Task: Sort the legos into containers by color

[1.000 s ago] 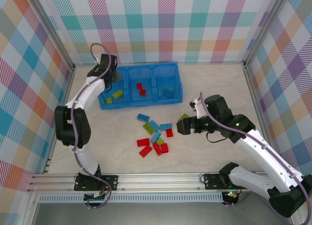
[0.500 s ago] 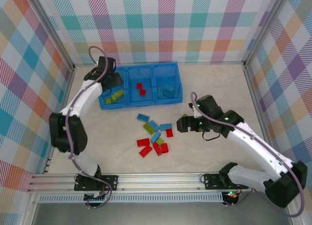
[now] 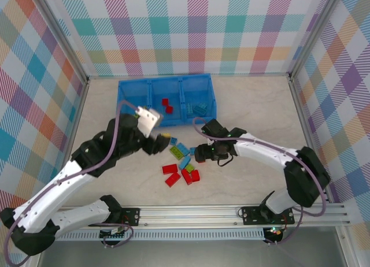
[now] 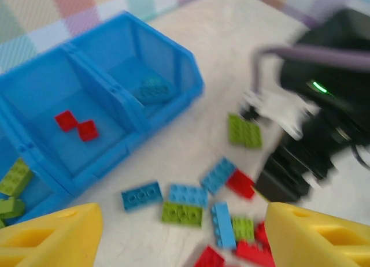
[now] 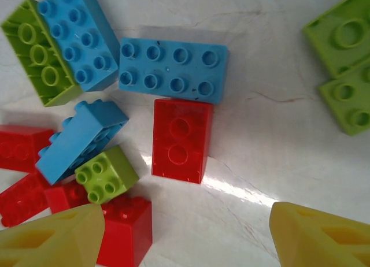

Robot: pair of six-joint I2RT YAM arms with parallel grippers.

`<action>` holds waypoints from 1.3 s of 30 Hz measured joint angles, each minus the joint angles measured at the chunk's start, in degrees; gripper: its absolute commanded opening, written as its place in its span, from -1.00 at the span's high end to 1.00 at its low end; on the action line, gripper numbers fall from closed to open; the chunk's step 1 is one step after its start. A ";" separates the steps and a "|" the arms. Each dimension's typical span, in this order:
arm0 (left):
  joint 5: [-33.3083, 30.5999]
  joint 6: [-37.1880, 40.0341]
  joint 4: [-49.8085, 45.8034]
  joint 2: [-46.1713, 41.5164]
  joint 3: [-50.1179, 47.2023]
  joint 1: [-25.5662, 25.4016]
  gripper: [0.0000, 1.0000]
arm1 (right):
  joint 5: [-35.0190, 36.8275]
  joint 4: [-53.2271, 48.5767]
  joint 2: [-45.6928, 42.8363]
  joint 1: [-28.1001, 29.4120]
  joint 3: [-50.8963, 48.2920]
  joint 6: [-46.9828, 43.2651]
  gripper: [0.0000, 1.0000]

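The legos lie in a loose pile [image 3: 182, 163] on the table in front of the blue tray [image 3: 205, 81]. My left gripper [image 3: 160, 142] hovers at the pile's left edge. It is open, its yellow fingertips [image 4: 49, 238] wide apart over a green brick [image 4: 181, 214] and blue bricks [image 4: 188, 195], holding nothing. My right gripper [image 3: 200, 153] is low over the pile's right side. It is open, and a red brick [image 5: 181, 140] lies just ahead of its gap, apart from both fingers [image 5: 321, 238]. The containers hold red bricks [image 4: 77, 125] in the middle, blue ones [image 4: 153, 89] on the right, green ones [image 4: 14, 177] on the left.
Two green bricks [image 5: 347, 65] lie apart, right of the pile. The right arm's black wrist [image 4: 312, 134] stands close beside the pile in the left wrist view. Plaid walls [image 3: 185, 30] enclose the table, and a metal rail [image 3: 185, 212] runs along its near edge.
The left arm has swung from the tray's left compartment to the pile, and its jaws have opened. The right gripper has moved left over the red brick, its jaws narrowing a little.
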 measured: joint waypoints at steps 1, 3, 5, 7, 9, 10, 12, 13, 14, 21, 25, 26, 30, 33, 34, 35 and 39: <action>1.60 2.51 -0.68 -1.73 -1.88 -0.70 -0.58 | 0.02 0.83 1.46 0.35 0.00 0.15 -0.44; 5.81 7.72 -1.97 -5.20 -5.99 -1.88 -0.68 | 0.74 2.34 4.83 1.22 0.24 0.79 -0.42; 9.35 12.07 -2.78 -7.48 -9.18 -2.75 -0.79 | 1.75 3.69 7.87 1.97 0.59 1.18 -0.36; 12.26 15.67 -3.06 -8.59 -11.47 -3.19 -0.90 | 2.62 4.37 10.27 2.54 1.20 1.49 -0.12; 14.51 18.86 -2.73 -9.16 -13.51 -3.21 -0.99 | 3.72 4.87 12.11 2.84 1.86 1.75 0.11; 15.21 20.15 -2.58 -9.29 -14.34 -3.21 -1.00 | 4.31 4.63 12.35 2.91 2.05 1.66 0.18; 16.57 22.34 -1.25 -10.10 -16.63 -3.21 -1.00 | 5.14 4.90 12.33 3.10 2.19 2.12 0.34; 17.03 23.21 -0.83 -10.58 -17.57 -3.21 -1.00 | 5.42 5.11 12.17 3.15 2.23 2.05 0.41; 17.49 24.15 -0.52 -11.10 -18.32 -3.21 -1.00 | 5.81 5.27 11.91 3.21 2.23 2.34 0.50; 18.84 27.82 1.33 -13.79 -19.87 -3.21 -1.00 | 10.40 6.64 0.20 5.35 2.25 -0.31 0.58; 16.33 28.15 3.15 -16.09 -21.73 -3.21 -1.00 | 12.68 8.66 -2.47 6.21 8.66 -4.50 0.56; 15.02 28.24 3.56 -16.68 -22.01 -3.19 -1.00 | 12.92 9.11 -1.22 6.19 11.32 -5.51 0.55; 7.63 28.59 5.81 -20.63 -23.58 -3.08 -1.00 | 12.72 13.62 7.48 6.19 22.01 -9.42 0.56; 3.10 29.16 7.72 -25.46 -26.56 -2.71 -1.00 | 12.59 15.58 15.87 6.03 29.22 -11.39 0.57; 2.29 29.35 7.87 -27.06 -27.32 -2.60 -1.00 | 12.61 15.91 18.60 5.81 31.52 -11.87 0.57; 1.57 29.55 8.04 -28.52 -28.04 -2.47 -1.00 | 12.52 16.11 21.92 5.53 34.32 -12.31 0.58; 0.02 30.08 9.86 -30.77 -29.86 -1.81 -1.00 | 12.59 15.98 33.03 4.37 44.00 -13.03 0.58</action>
